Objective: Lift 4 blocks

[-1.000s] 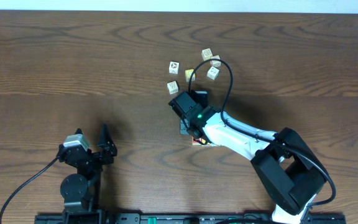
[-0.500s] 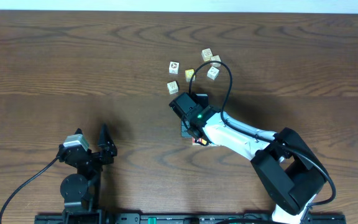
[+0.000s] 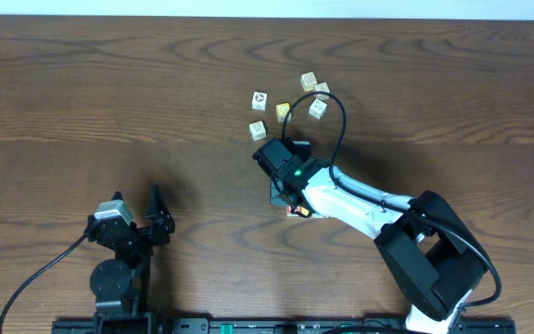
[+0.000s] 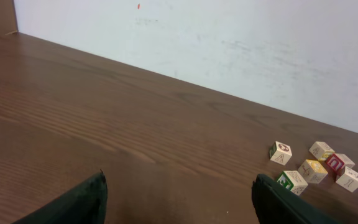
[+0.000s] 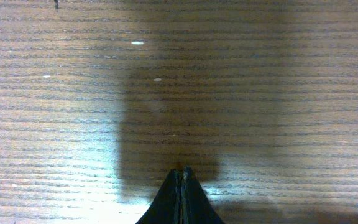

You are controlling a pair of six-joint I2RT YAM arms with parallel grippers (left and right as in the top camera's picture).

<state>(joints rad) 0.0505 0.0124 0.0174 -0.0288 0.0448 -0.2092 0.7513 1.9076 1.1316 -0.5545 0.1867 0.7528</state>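
Several small wooden cubes lie in a loose cluster at the table's far middle. In the left wrist view they include a red-faced one [image 4: 335, 163], a pale yellow one [image 4: 312, 170], a whitish one [image 4: 350, 178] and a green-marked one [image 4: 289, 180]. A scrap of red and yellow [image 3: 297, 211] peeks from under my right forearm; its shape is hidden. My right gripper [image 5: 180, 173] is shut with nothing in it, pointing down at bare wood just short of the cluster [image 3: 283, 111]. My left gripper [image 4: 179, 186] stands open and empty at the near left [image 3: 158, 211], far from the cubes.
The right arm [image 3: 360, 204] stretches from its base at the near right corner towards the table's middle, with a black cable looping above the cubes. A white wall [image 4: 229, 37] runs along the far edge of the table.
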